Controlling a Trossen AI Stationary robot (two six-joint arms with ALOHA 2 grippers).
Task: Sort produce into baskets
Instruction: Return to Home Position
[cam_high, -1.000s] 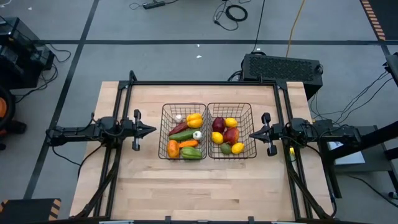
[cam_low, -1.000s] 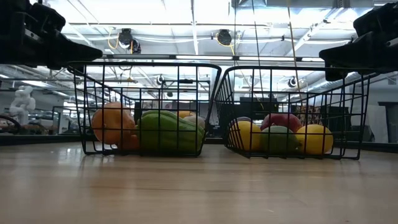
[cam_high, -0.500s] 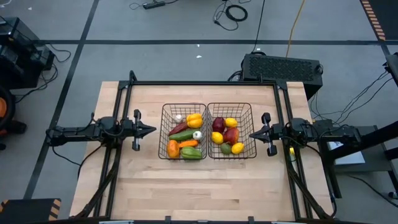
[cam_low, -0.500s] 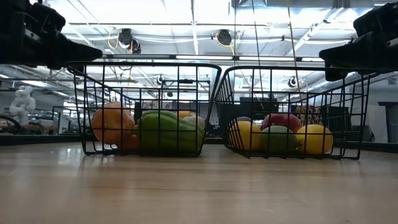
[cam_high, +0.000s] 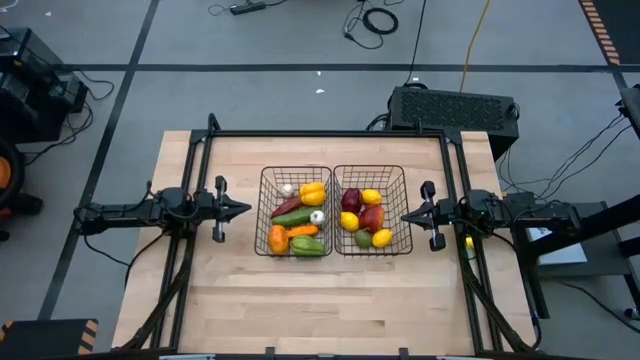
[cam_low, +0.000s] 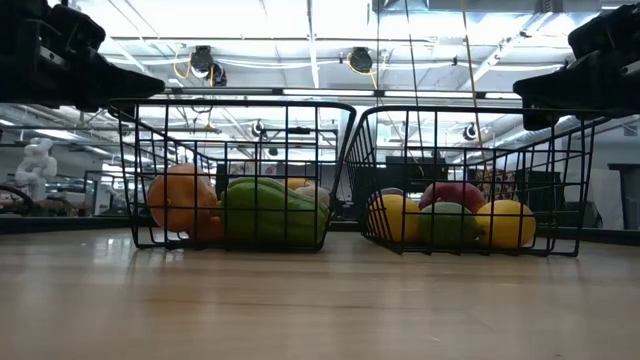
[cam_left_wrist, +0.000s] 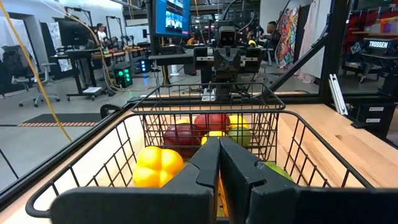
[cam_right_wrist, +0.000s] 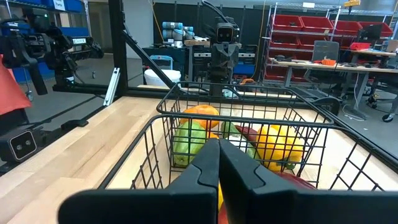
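Note:
Two black wire baskets stand side by side mid-table. The left basket (cam_high: 263, 212) holds peppers, a green cucumber, garlic bulbs and a yellow pepper (cam_left_wrist: 157, 167). The right basket (cam_high: 405, 210) holds lemons, red apples and a green fruit (cam_low: 448, 224). My left gripper (cam_high: 243, 209) is shut and empty, just left of the left basket and above the table. My right gripper (cam_high: 406, 216) is shut and empty, just right of the right basket. Both point at the baskets, their fingertips (cam_left_wrist: 219, 144) (cam_right_wrist: 219, 146) closed together.
A black frame (cam_high: 330, 135) runs around the table's far side and along both arms' sides. Bare wood lies in front of the baskets (cam_high: 330, 300). A dark box (cam_high: 455, 108) stands beyond the far right corner. People and desks show in the room behind.

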